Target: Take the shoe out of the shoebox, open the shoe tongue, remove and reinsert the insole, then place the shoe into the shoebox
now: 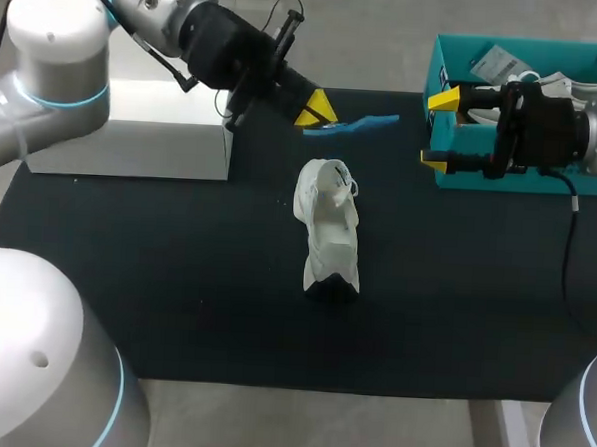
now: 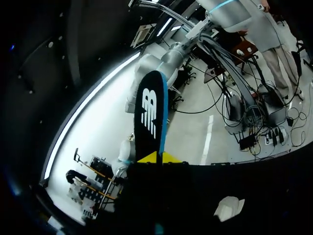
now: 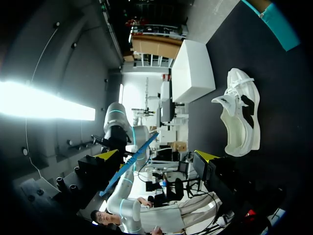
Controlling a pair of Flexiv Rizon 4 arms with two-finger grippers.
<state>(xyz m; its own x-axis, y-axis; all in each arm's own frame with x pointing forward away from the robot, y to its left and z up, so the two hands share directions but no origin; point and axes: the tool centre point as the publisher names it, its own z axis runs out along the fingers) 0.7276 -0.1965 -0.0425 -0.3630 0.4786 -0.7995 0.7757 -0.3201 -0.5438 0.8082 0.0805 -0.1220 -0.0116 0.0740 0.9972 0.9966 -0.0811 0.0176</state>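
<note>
One white shoe [image 1: 327,228] lies in the middle of the dark worktop [image 1: 174,297], outside the shoebox [image 1: 436,63] and touched by neither arm. The right wrist view shows its side and pale opening [image 3: 239,113]; the head view shows the opening too, from above. One insole [image 1: 362,124] hangs in the air beyond the shoe, pinched at one end in the left pincer [image 1: 317,109], whose yellow tips are closed narrowly on it. From above it reads as a thin blue strip. The left wrist view shows what that hides: a black face with a blue rim [image 2: 150,112], standing straight out from the pincer [image 2: 156,157]. The right wrist view catches it edge-on, a blue line [image 3: 131,164] close ahead. One teal shoebox stands at the far right of the worktop, white paper inside. The right pincer [image 1: 439,131] hangs at its left wall, tips spread wide and holding nothing, and its own view agrees [image 3: 156,155]. One white block [image 1: 133,135] sits at the far left, also seen beside the shoe in the right wrist view [image 3: 195,68].
</note>
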